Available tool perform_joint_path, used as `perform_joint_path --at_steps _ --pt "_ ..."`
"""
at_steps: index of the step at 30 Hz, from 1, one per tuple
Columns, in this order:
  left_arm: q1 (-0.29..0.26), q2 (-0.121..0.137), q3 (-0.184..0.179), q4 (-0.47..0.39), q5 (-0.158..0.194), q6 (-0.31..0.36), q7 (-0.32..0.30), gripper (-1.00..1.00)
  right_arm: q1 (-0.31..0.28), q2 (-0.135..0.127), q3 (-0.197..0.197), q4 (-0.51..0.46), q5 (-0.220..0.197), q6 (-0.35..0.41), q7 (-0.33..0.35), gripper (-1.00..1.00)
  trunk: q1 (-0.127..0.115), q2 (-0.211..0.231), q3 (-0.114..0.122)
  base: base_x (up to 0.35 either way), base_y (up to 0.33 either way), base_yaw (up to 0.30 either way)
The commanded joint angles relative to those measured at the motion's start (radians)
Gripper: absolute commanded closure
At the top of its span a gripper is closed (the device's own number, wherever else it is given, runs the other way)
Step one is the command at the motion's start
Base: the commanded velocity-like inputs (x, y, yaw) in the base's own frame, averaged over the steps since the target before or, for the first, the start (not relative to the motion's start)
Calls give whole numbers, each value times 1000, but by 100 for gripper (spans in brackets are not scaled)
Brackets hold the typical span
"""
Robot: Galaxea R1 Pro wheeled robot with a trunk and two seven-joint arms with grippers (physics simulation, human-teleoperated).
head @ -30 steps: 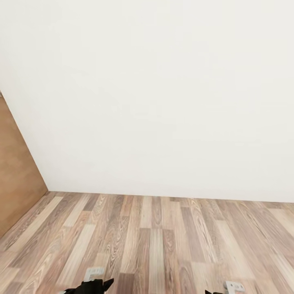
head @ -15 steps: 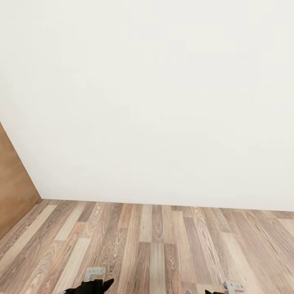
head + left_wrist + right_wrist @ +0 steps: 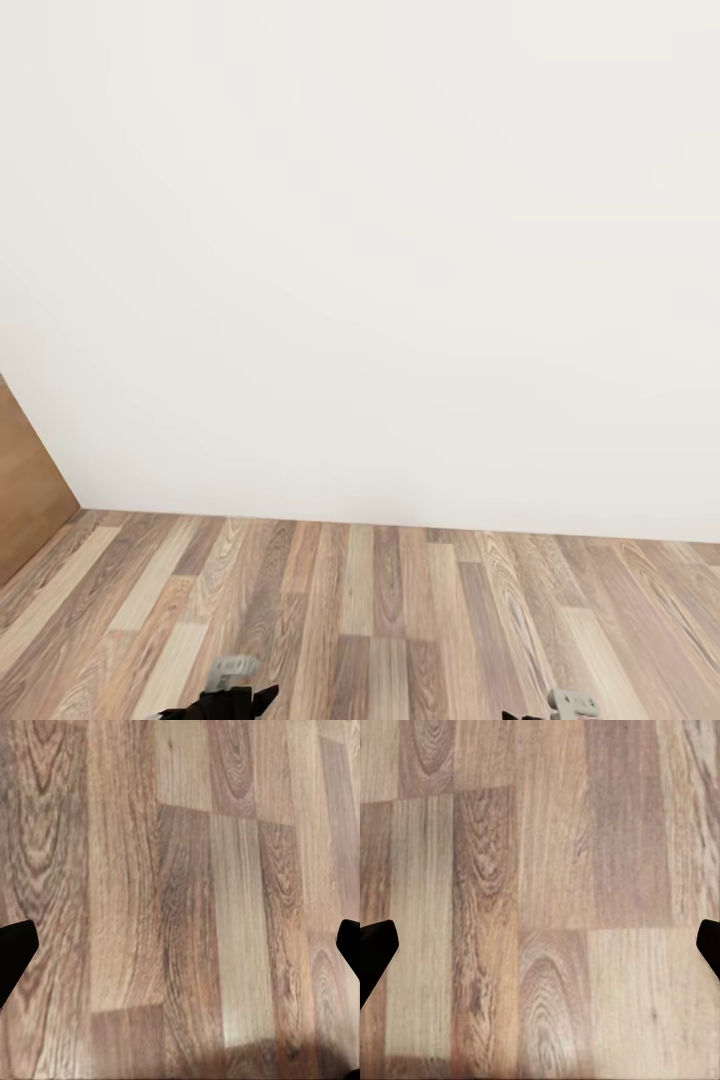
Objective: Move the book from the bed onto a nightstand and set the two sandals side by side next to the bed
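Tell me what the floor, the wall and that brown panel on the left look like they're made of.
Floor: wood planks or laminate, going by the mixed brown boards with printed-looking grain; low sheen. Wall: smooth painted plaster, flat off-white, matte. Panel: plain light-brown wood or veneer with faint grain, possibly a door.

plain white wall (image 3: pixel 380 250), wood-grain plank floor (image 3: pixel 400 620) in mixed brown/tan, brown wooden panel (image 3: pixel 25 500) at left

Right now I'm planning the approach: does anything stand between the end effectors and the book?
Cannot tell: a white wall and wood-plank floor lie ahead. Under both open end effectors there is only floor.
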Motion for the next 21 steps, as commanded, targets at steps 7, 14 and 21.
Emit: perform_joint_path --at_steps 7,14,21 --pt "33 2 8 11 -17 -7 50 -100 -1 0 -9 2 9 -4 4 -100 0 0 -1 321 0 0" --pt "65 2 7 11 -20 -8 73 -100 -1 0 -9 3 9 -4 4 -100 0 0 -1 321 0 0" --pt "69 3 7 11 -21 -9 77 -100 -1 0 -8 4 9 -4 4 -100 0 0 -1 244 0 0"
